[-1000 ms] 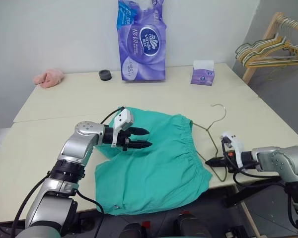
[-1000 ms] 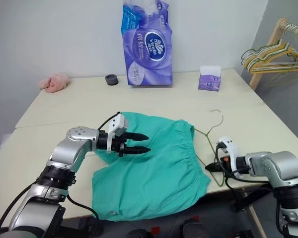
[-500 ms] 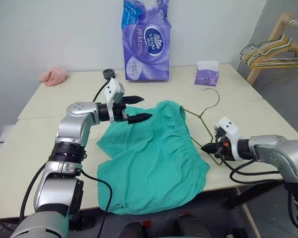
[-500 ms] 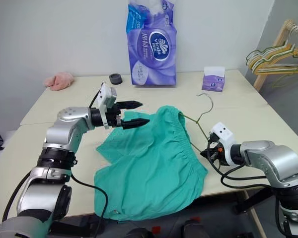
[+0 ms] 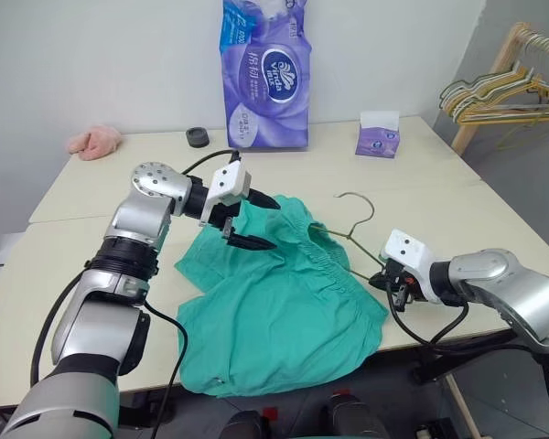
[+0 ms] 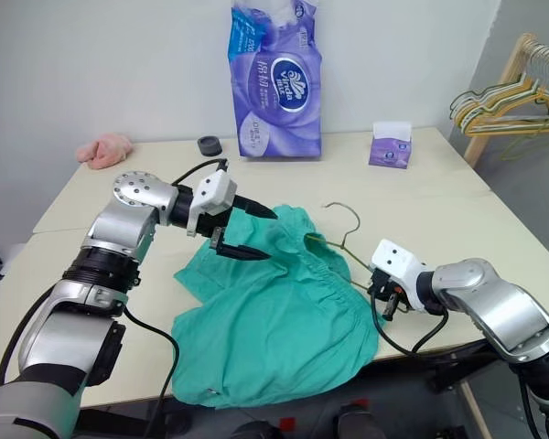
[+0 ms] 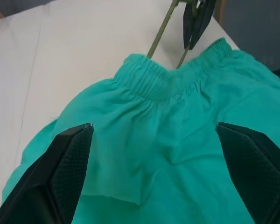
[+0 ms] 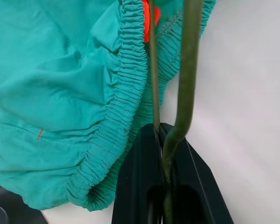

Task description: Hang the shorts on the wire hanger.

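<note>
Two grippers are at work on one garment. The shorts (image 5: 284, 311) lie spread on the counter (image 5: 101, 265), teal-green, with the gathered waistband toward the right side and the leg ends toward the left. The wire hanger (image 5: 352, 229) lies at that waistband: its hook curves up over bare counter beyond the cloth, and one shoulder of the wire appears to run in under the elastic edge, though how far it reaches inside is hidden by the fabric.

The right gripper (image 8: 164, 154) is clamped on the wire hanger at its outer corner, its black fingers pinched tight round the thin olive wire just beside the waistband, as the right wrist view makes plain. The left gripper (image 5: 247, 221) hovers above the far part of the shorts with its fingers (image 7: 60, 163) spread wide and nothing between them; the cloth lies below them, untouched.

Judging by this, the step in hand is threading the hanger into the waistband, and it looks barely begun. Next, the left gripper probably needs to come down and pinch the upper layer of the waistband, lifting it so the opening gapes, while the right slides the wire further in. The risk is catching both layers at once.
</note>
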Robot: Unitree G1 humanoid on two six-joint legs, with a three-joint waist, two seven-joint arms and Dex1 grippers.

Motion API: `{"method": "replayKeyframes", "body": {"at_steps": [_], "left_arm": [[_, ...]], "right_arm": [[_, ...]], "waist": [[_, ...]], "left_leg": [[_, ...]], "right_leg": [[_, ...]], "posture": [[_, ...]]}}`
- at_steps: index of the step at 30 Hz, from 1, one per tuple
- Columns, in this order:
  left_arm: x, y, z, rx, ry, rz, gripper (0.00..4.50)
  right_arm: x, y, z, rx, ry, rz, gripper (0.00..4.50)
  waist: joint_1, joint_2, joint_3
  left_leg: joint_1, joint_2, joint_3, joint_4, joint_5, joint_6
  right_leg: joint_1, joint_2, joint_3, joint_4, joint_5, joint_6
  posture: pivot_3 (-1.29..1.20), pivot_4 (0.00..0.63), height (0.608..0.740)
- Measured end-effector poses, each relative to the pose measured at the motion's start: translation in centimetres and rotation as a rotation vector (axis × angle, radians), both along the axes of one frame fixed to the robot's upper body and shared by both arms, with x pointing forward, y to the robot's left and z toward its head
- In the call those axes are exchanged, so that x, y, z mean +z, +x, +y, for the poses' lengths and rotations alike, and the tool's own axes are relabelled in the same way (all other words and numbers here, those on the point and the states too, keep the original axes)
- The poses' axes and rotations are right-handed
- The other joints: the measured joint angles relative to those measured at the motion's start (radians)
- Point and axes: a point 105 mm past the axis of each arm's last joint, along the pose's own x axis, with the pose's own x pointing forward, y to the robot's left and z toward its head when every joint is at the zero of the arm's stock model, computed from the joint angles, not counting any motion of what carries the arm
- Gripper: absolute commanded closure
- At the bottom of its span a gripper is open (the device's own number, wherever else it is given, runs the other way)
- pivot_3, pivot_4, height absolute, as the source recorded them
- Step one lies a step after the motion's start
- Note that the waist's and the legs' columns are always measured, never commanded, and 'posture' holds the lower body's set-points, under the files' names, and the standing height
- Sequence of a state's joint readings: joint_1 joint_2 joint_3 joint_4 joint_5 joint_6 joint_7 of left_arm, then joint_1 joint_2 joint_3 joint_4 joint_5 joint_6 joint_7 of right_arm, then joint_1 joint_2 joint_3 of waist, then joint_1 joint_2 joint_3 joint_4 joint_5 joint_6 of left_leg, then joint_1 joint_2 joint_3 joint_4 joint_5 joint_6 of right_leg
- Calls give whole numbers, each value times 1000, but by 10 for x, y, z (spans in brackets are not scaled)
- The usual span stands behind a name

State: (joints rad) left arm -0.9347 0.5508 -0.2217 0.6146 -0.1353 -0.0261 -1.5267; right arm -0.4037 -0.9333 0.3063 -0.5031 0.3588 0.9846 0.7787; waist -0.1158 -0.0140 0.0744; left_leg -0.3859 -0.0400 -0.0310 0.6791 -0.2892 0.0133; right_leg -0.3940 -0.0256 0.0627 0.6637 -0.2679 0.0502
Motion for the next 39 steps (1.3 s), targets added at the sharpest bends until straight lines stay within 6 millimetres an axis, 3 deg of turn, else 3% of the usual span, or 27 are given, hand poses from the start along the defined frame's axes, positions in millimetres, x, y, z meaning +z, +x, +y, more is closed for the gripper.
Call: {"method": "replayKeyframes", "body": {"at_steps": [8,14,18,30,39], "left_arm": [[-7,-5,-14,-66,-13,12,43],[-28,-20,-13,-143,71,64,43],[-38,-21,-8,-147,118,69,884],[-47,-22,-8,-144,122,95,4485],[-51,-27,-7,-143,120,110,4485]], "right_arm": [[1,-8,9,76,-38,-32,4500],[2,-10,11,93,-48,-42,4500],[3,-11,12,106,-52,-39,4500],[4,-12,14,131,-69,-51,4500],[8,-13,14,205,-122,-81,4500]], "waist": [[-17,0,0],[-32,0,0],[-33,0,0],[-34,0,0],[-38,0,0]], "left_leg": [[-1,0,0,0,0,0],[-1,0,0,1,0,0],[-1,0,-1,1,0,0],[-1,0,-1,1,0,0],[-1,0,-1,1,0,0]], "right_leg": [[-1,0,0,1,0,0],[-1,0,0,1,0,0],[-1,0,0,1,0,0],[-1,0,0,1,0,0],[-1,0,0,1,0,0]], "posture": [[-221,29,740],[-225,33,740],[-227,35,740],[-230,39,740],[-224,39,740]]}}
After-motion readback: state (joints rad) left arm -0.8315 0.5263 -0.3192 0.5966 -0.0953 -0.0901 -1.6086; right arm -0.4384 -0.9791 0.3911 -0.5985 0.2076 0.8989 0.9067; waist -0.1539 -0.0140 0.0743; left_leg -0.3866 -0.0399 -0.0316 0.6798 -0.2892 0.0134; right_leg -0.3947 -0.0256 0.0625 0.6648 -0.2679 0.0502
